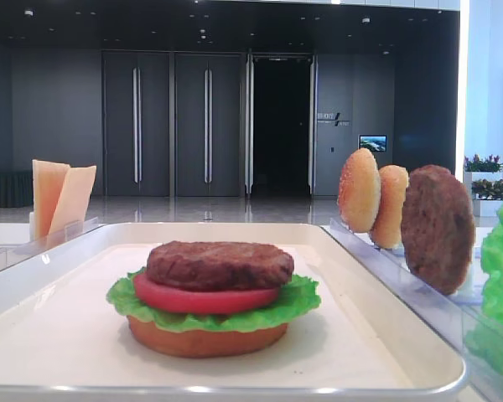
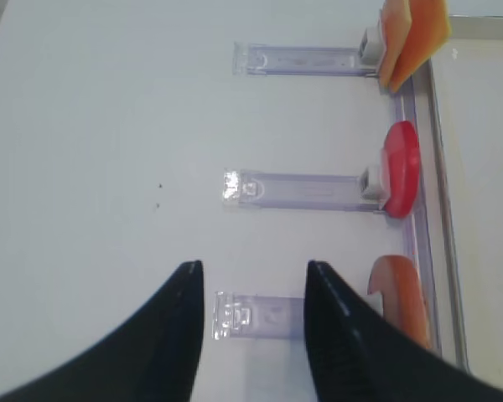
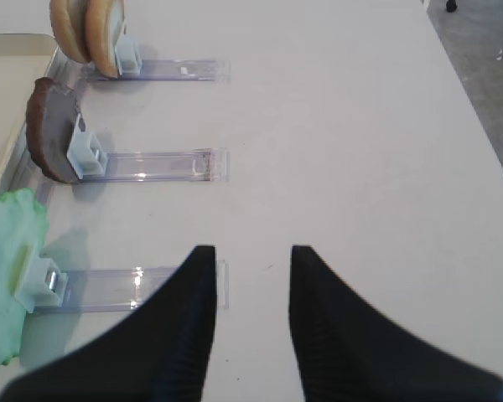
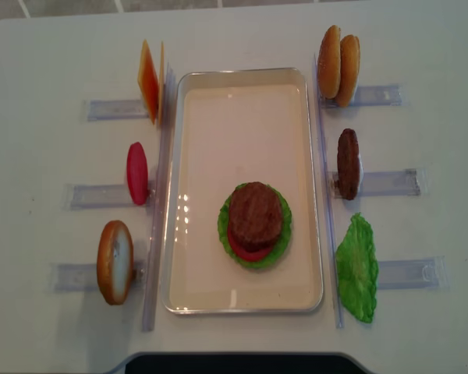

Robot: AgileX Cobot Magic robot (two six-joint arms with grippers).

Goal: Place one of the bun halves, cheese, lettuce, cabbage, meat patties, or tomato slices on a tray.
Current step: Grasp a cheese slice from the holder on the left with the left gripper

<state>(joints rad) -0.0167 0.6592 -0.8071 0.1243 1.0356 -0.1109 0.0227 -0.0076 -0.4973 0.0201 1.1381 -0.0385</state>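
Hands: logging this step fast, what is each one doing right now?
Left hand: open, holding nothing.
Right hand: open, holding nothing.

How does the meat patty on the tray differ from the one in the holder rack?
The stacked patty lies flat on the tomato slice, inside the tray; the racked patty stands on edge in a clear holder rack, right of the tray. The stacked one rests on other ingredients; the racked one stands alone. Both are dark brown, round and grainy.
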